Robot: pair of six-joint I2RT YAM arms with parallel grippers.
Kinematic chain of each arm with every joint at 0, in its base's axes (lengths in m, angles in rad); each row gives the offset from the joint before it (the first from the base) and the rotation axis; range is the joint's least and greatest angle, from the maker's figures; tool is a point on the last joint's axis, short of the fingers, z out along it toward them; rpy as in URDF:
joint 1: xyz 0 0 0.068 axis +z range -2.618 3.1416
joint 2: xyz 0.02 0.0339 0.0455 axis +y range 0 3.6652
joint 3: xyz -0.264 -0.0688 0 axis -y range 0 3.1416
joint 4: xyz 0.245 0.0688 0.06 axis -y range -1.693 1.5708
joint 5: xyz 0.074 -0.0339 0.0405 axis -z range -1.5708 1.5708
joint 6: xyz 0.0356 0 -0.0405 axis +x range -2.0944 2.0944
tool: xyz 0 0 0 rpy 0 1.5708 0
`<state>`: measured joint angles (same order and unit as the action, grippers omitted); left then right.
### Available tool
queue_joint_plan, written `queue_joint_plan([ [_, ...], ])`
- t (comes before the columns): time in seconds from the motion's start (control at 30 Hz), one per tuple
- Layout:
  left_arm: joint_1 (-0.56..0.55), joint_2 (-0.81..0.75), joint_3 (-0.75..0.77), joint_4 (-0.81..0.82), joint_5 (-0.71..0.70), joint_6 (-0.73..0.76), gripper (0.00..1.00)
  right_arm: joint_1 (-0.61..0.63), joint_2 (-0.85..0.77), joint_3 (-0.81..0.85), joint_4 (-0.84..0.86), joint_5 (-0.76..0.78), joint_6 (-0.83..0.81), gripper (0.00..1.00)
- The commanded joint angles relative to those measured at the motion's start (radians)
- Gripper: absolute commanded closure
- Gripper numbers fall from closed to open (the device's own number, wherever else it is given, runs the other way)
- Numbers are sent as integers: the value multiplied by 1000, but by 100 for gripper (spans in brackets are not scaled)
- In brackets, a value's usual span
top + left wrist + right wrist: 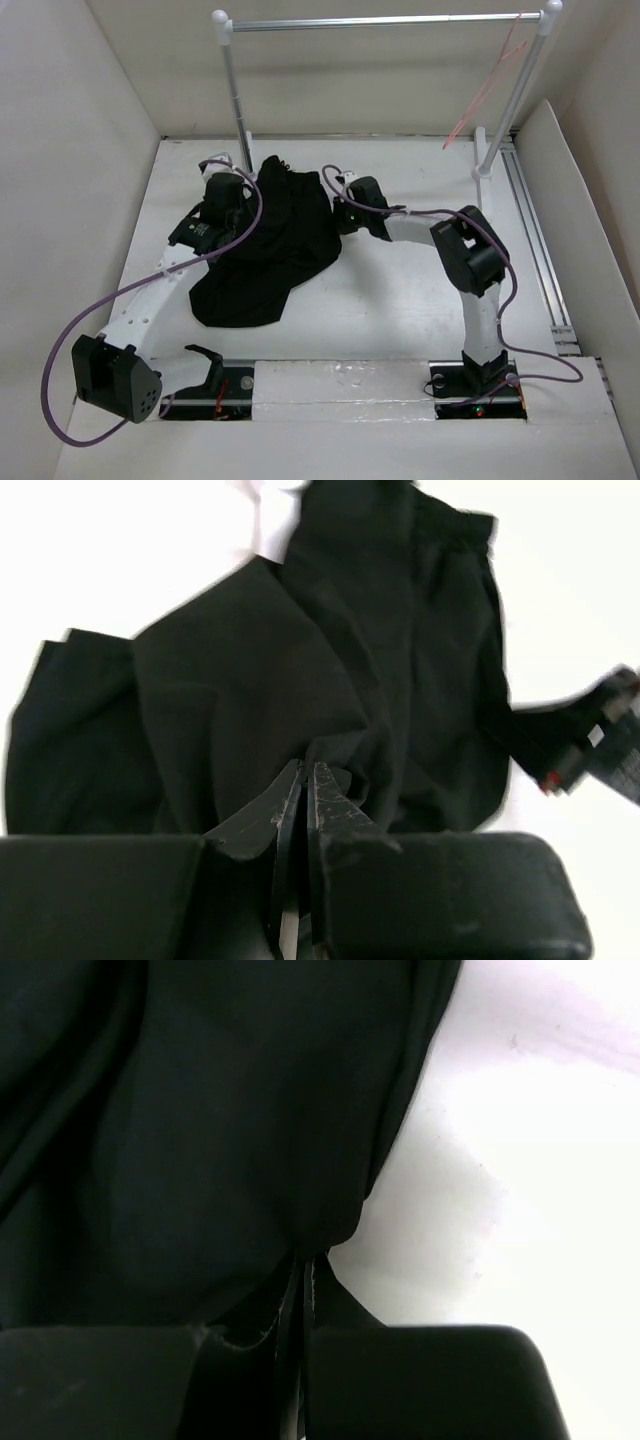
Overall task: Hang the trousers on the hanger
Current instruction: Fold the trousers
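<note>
The black trousers (272, 240) lie bunched in a heap on the white table, between the two arms. My left gripper (246, 192) is shut on a fold at their left upper edge; the left wrist view shows the fingers pinched on the trousers (300, 660). My right gripper (338, 212) is shut on their right edge; the right wrist view shows the trousers (200, 1130) caught between the jaws. The pinkish-red wire hanger (488, 85) hangs by its hook from the right end of the rail, far from both grippers.
The silver rail (385, 21) on white posts (232, 85) spans the back of the table. A white panel (580, 200) and a metal track (535, 240) run along the right side. White walls close in the left and back.
</note>
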<state>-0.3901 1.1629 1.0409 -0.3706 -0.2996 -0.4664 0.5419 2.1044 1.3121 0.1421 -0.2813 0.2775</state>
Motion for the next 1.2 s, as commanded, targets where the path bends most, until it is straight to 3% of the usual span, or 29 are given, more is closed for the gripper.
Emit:
queue_joint_plan([
  [0.0,71,-14,-4,56,54,40,100,29,-212,-168,-58,152,28,100],
  [0.1,111,36,33,93,94,54,100,-16,-430,-371,-73,165,42,100],
  [0.13,111,58,53,104,112,57,100,-49,-602,-431,-102,178,42,100],
  [0.23,111,161,143,163,204,29,100,-106,-873,-608,-321,272,16,100],
  [0.27,99,191,169,185,218,19,100,-152,-1037,-652,-387,319,3,100],
  [0.37,33,390,309,196,255,5,100,-238,-1289,-694,-629,323,-9,100],
  [0.5,2,593,459,174,290,-31,100,-286,-1466,-723,-936,254,-1,100],
  [0.63,2,725,519,148,267,-52,100,-286,-1613,-688,-1108,226,5,100],
  [0.7,2,768,545,131,284,-51,100,-286,-1655,-660,-1183,222,-9,84],
  [0.73,-7,774,550,131,286,-49,100,-286,-1656,-642,-1196,214,-20,59],
  [0.8,-30,787,564,137,281,-48,100,-286,-1640,-610,-1211,205,-40,36],
  [0.83,-39,787,565,142,295,-43,100,-286,-1612,-591,-1196,200,-61,20],
  [0.87,-49,784,567,159,331,-38,88,-286,-1592,-585,-1132,200,-76,13],
  [0.93,-87,773,580,160,372,-15,73,-286,-1484,-564,-1051,208,-121,11],
  [0.97,-101,753,585,150,382,-3,52,-286,-1435,-516,-1005,206,-142,12],
  [1.03,-122,716,578,131,369,26,40,-286,-1321,-478,-851,200,-193,16],
  [1.07,-98,610,479,142,276,31,32,-286,-1134,-427,-708,186,-237,67],
  [1.1,-98,609,478,142,275,31,32,-286,-1132,-427,-707,186,-238,67],
  [1.13,-72,510,425,166,268,3,34,-286,-1018,-404,-646,166,-260,94],
  [1.17,-38,457,309,188,249,-18,36,-264,-974,-361,-619,168,-265,100],
])
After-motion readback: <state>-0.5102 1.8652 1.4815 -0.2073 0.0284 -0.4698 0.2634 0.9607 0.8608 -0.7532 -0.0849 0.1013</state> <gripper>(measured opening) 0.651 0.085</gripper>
